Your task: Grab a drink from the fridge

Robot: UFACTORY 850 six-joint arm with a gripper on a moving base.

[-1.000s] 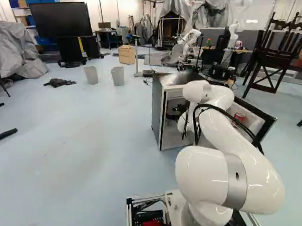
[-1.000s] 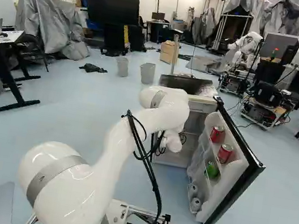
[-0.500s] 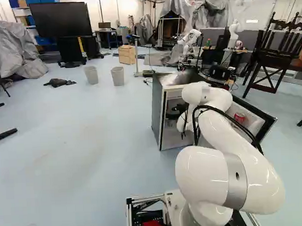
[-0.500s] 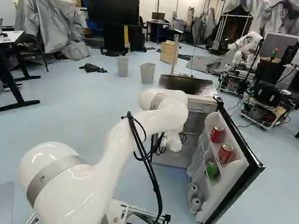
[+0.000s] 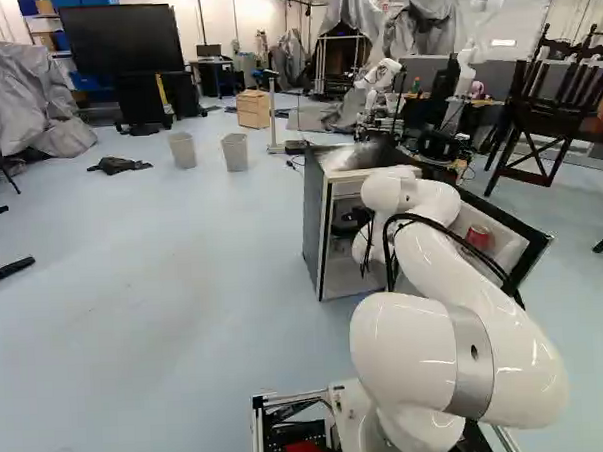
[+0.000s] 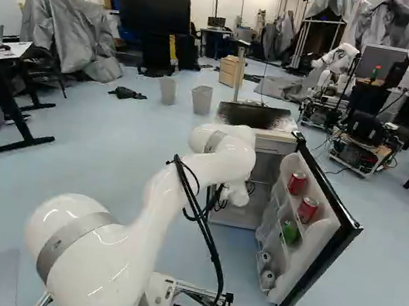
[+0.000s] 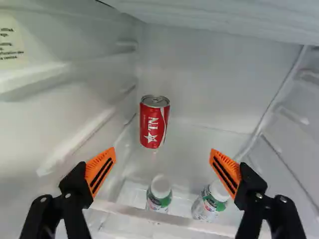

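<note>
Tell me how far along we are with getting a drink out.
Done: the fridge door stands open, and the claw is inside the fridge. In hand: lining up, it seems; the claw is wide open and empty, with the red can standing ahead. Left: probably close on a drink, then bring it out.

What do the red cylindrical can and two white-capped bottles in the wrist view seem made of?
Red cylindrical can: glossy painted metal, from its silvery lid and ring pull. White-capped bottles: probably plastic, given smooth, matte caps; glass bodies aren't ruled out.
</note>
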